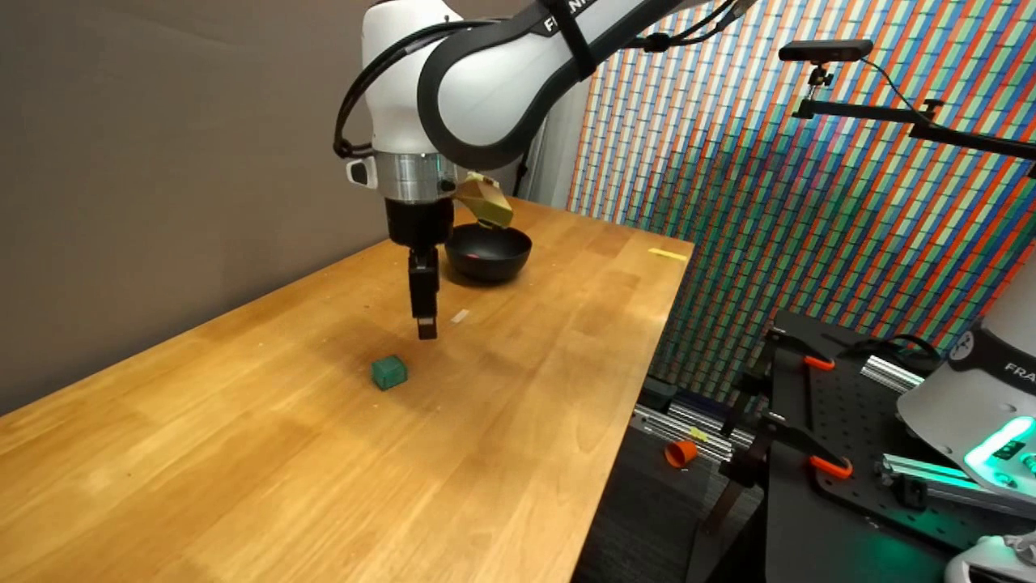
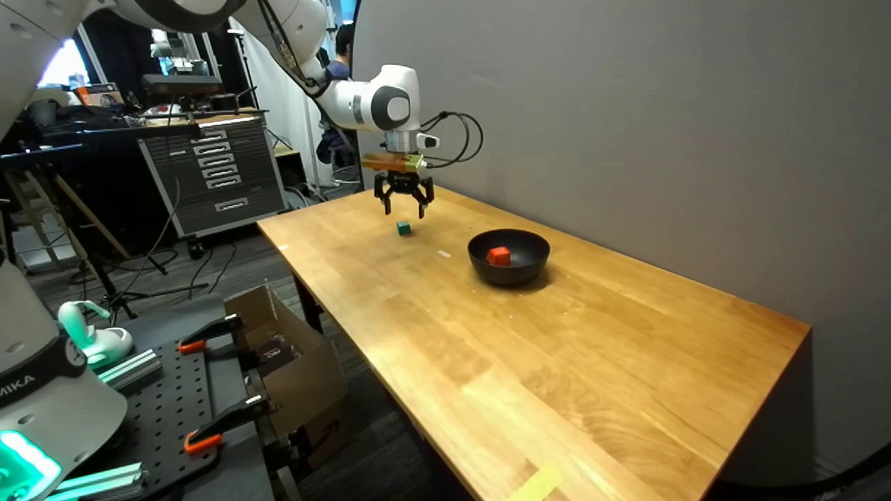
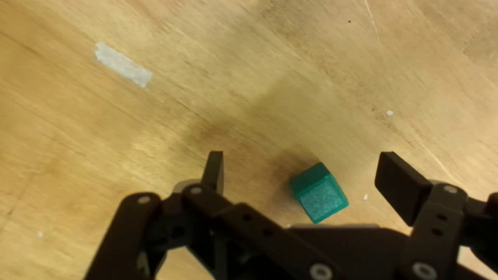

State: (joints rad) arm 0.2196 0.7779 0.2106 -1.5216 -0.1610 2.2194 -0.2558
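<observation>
A red cube (image 2: 499,256) in the bowl (image 2: 507,277), a green cube (image 2: 404,228) on the table (image 2: 626,362)

We see the bowl upright, the red cube inside it. The green cube sits well apart from the bowl. Above and near the green cube hangs the gripper (image 2: 404,211), its fingers (image 3: 400,182) spread wide; in the wrist view we see the cube between them, apart from both. Beside the table stands an open box (image 2: 310,390) with a dark item (image 2: 278,353) inside. Past the table's edge, in an exterior view, lies an orange cup (image 1: 681,453); we cannot tell its contents.
</observation>
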